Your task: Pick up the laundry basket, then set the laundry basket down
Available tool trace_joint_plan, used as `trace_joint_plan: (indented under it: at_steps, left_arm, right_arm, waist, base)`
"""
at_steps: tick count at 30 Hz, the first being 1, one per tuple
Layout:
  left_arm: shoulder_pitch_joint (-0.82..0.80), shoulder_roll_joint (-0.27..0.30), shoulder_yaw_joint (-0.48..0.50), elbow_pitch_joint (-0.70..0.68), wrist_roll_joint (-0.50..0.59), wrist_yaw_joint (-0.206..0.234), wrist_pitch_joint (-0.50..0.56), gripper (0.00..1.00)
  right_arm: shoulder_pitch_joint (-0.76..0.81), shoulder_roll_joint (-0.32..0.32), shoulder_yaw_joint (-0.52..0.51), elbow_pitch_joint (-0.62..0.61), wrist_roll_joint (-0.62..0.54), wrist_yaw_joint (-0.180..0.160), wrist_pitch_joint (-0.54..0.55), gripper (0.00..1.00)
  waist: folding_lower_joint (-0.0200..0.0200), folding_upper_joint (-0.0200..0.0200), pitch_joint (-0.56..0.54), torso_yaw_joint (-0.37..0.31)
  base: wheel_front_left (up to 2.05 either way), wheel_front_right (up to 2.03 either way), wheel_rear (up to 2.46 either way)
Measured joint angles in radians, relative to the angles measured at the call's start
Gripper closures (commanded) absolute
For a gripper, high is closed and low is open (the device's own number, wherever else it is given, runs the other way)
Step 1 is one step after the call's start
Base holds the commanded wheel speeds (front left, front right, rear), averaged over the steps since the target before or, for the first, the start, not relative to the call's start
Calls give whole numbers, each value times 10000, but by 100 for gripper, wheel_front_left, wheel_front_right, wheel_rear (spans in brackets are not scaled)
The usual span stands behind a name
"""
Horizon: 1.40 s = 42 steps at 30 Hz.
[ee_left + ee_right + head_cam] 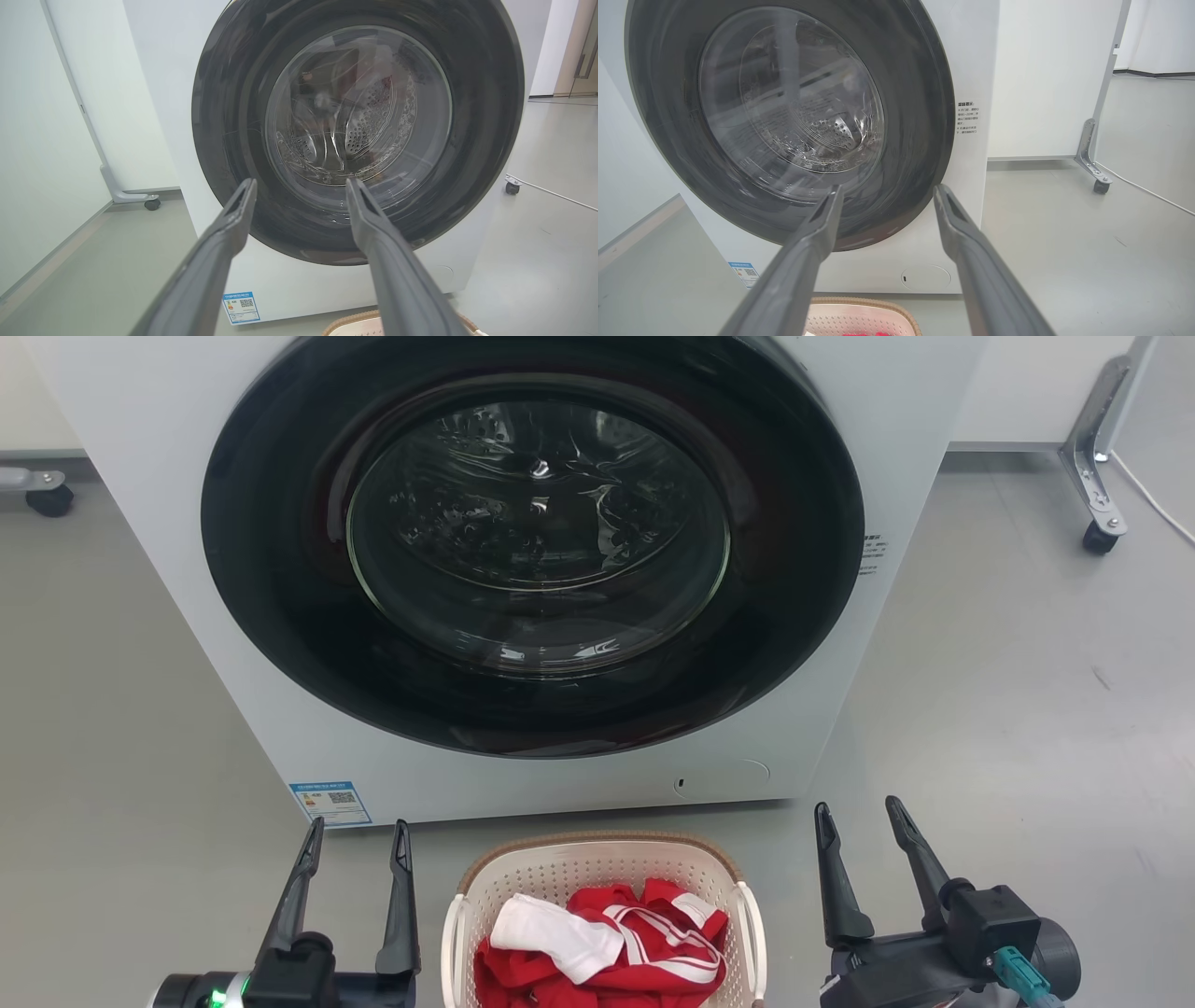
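So the laundry basket [597, 841] is sitting on the grey floor [1027, 709] at 6 o'clock in the head view, right in front of the washer [280, 709], which takes up everything toward 12 o'clock. There's a small gap of floor between the basket's brown rim and the washer's base. The basket has a pile of red clothes [653, 957] in it with white stripes, plus a white piece [551, 933] lying on top toward the 9 o'clock side.

The left gripper [359, 823] is at 7 o'clock, just beside the basket, with its jaws apart and nothing between them. The right gripper [857, 805] is at 5 o'clock, same deal: jaws apart, empty, a bit further out from the basket. Neither one is touching the basket or its 2 white handles.

The left wrist view has the left gripper [301, 182] pointing at the round dark door [359, 130], which is closed, with the basket rim [355, 322] at 6 o'clock. The right wrist view shows the right gripper [888, 186] pointing at the washer, with the basket [859, 312] at 6 o'clock. There's a blue sticker [330, 803] on the washer's lower corner at 7 o'clock.
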Motion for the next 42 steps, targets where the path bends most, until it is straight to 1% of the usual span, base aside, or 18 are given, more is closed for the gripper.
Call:
trace_joint_plan:
  at_steps: [23,42]
  left_arm:
    - [49,-36,69,69,-138,0,0,0]
    - [237,-58,75,56,-138,0,0,0]
  right_arm:
    - [-110,4,-173,6,-155,15,0,0]
    - [89,25,-282,-48,-171,115,0,0]
  waist:
    - [0,0,-40,7]
    - [-1,0,-36,33]
  base:
    - [0,0,0]
    - [0,0,0]
